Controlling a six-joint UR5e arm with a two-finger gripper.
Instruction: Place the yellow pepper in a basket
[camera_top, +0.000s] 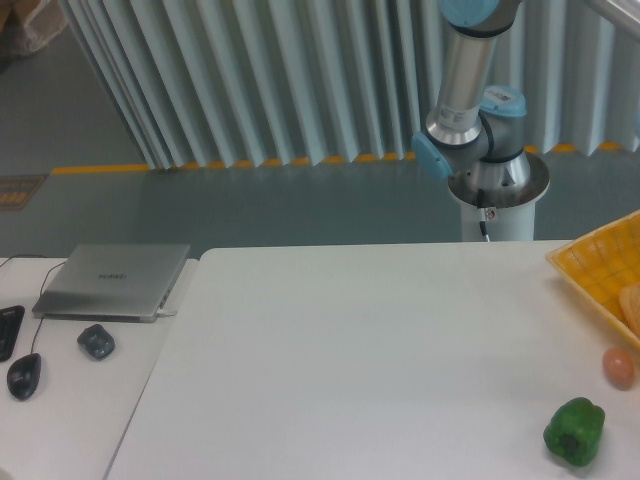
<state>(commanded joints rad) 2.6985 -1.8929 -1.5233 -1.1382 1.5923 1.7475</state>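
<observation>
From the fixed camera, the basket (600, 268) is sitting at the worktop's (360, 350) right edge, partly cut off. A green pepper (574, 431) and a small orange-pink fruit (618, 367) are lying in front of it. The yellow pepper and the claw are both lying out of frame; only part of the arm is showing.
</observation>
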